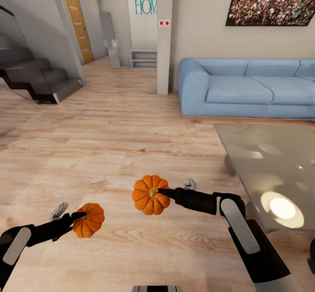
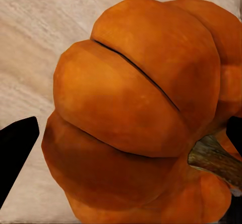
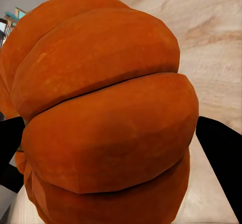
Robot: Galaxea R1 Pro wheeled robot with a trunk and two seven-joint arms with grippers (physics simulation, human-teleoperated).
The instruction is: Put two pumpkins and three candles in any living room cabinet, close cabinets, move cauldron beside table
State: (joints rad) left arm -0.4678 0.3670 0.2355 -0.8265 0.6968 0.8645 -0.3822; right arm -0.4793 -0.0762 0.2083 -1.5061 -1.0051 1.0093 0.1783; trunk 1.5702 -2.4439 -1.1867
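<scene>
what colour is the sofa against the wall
Light blue sofa, clearest in the head view.

Orange ribbed pumpkins (image 1: 150, 194), blue sofa (image 1: 249, 88), lt wood-grain floor (image 1: 109, 143), grey table (image 1: 280, 161)

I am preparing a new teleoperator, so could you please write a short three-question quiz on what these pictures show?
1. True or false: the robot's left gripper holds a small round bright-orange ribbed pumpkin above the light wooden plank floor.
2. What does the right gripper hold? A) a candle B) a second orange ribbed pumpkin C) nothing
3. Fill in: the low table with a glossy grey top stands in front of the pale ____ sofa.

Key: 1 true. 2 B. 3 blue.
</scene>
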